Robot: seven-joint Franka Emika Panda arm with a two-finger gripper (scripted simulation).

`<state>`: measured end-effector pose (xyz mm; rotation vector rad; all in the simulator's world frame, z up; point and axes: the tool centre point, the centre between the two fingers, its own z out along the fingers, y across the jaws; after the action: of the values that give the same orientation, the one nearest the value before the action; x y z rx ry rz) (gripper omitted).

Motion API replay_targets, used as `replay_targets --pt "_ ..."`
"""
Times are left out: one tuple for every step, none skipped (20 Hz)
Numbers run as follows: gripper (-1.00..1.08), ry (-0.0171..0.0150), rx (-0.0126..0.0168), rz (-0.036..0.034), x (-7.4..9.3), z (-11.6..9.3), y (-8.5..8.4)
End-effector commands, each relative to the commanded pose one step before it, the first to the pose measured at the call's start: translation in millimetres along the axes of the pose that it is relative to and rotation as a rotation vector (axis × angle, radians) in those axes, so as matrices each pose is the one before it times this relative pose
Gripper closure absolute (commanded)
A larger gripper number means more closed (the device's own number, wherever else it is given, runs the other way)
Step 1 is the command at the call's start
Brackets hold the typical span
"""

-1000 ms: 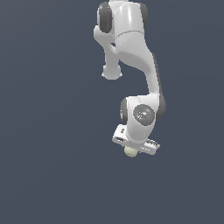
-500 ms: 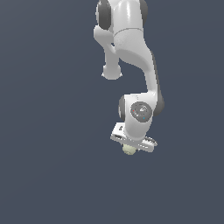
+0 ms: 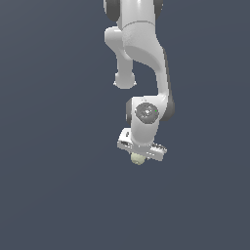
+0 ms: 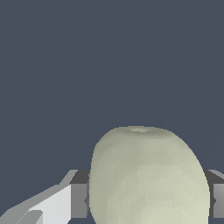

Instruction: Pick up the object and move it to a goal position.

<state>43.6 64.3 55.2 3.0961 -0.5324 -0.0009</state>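
White Panda arm (image 3: 146, 53) reaches down from the top of the exterior view, wrist bent, gripper (image 3: 138, 158) pointing down w/ jaws clamped on the object (image 3: 137, 159), a small pale yellow-green ball. Ball pokes out just below the gripper body, near centre of the exterior view. Wrist view: ball (image 4: 148, 177) fills the gap btwn the two grey fingers (image 4: 79, 199), touching both. Background is plain dark blue-grey; can't tell whether the ball touches any surface.
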Motion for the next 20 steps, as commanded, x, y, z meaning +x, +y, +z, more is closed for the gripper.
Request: replay_targets --pt "1.08 0.00054 0.00015 0.00040 -8.34 -4.12 14.08" --pt "1.08 0.00000 0.00000 0.00000 -3.53 -1.66 5.85" --pt "1.08 0.00000 0.00000 0.00000 -3.60 -1.69 5.98" --pt "1.08 0.00000 0.00000 0.00000 -3.67 -1.73 6.11" --pt "1.08 0.00000 0.00000 0.00000 -3.74 -1.77 6.25" --pt "1.08 0.00000 0.00000 0.00000 -3.80 -1.81 6.39" --pt "1.08 0.00000 0.00000 0.00000 -3.83 -1.85 6.49" --pt "1.08 0.00000 0.00000 0.00000 -3.72 -1.81 6.33" --pt "1.08 0.00000 0.00000 0.00000 -3.58 -1.75 6.11" --pt "1.08 0.00000 0.00000 0.00000 -3.43 -1.68 5.87" --pt "1.08 0.00000 0.00000 0.00000 -3.28 -1.60 5.61" --pt "1.08 0.00000 0.00000 0.00000 -3.11 -1.54 5.37" --pt "1.08 0.00000 0.00000 0.00000 -2.92 -1.48 5.13" --pt "1.08 -0.00019 0.00035 0.00028 -2.65 -1.38 5.06" --pt "1.08 0.00000 0.00000 0.00000 -2.52 -1.35 4.60" --pt "1.08 0.00000 0.00000 0.00000 -2.34 -1.27 4.31" --pt "1.08 0.00000 0.00000 0.00000 -2.15 -1.17 3.97" --pt "1.08 0.00000 0.00000 0.00000 -1.95 -1.06 3.60" --pt "1.08 0.00000 0.00000 0.00000 -1.74 -0.95 3.22" --pt "1.08 0.00000 0.00000 0.00000 -1.52 -0.84 2.84"
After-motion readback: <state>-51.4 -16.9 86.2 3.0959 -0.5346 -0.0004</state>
